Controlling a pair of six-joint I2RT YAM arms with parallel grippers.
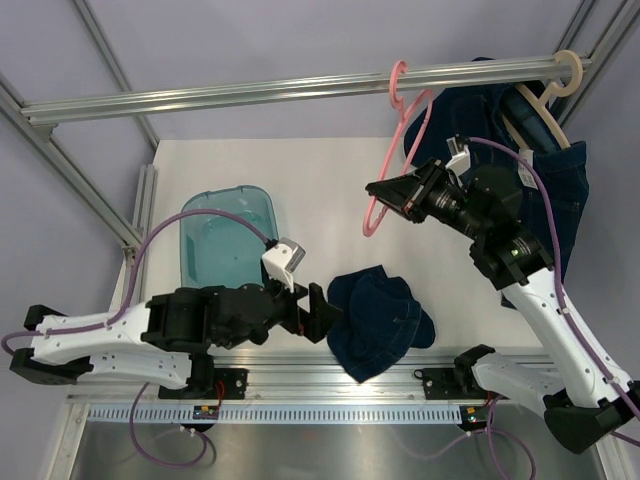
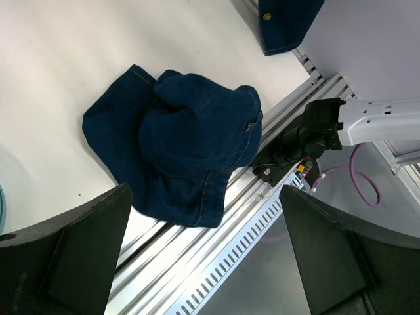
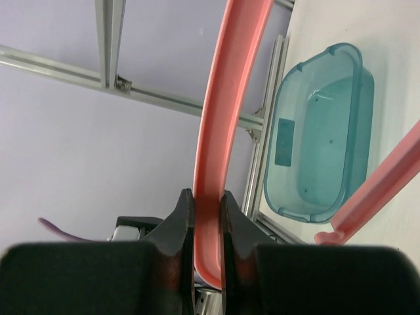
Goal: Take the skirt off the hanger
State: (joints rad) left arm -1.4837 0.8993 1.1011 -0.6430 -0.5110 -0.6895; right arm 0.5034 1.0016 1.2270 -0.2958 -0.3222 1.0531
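The dark blue denim skirt (image 1: 382, 320) (image 2: 190, 141) lies crumpled on the white table by its front edge, with one fold hanging over the aluminium rail. It is off the pink hanger (image 1: 393, 82) (image 3: 223, 98), which hangs bare by its hook from the overhead bar (image 1: 250, 95). My right gripper (image 1: 385, 195) (image 3: 207, 210) is raised and shut on the hanger's lower arm. My left gripper (image 1: 318, 312) (image 2: 207, 262) hovers high just left of the skirt, jaws wide open and nothing between them.
A teal plastic tub (image 1: 230, 192) (image 3: 279, 138) stands at the table's left. Another denim garment (image 1: 560, 190) (image 2: 289, 23) hangs on a wooden hanger (image 1: 545, 100) at the bar's right end. The right arm's base (image 2: 321, 128) sits beside the skirt.
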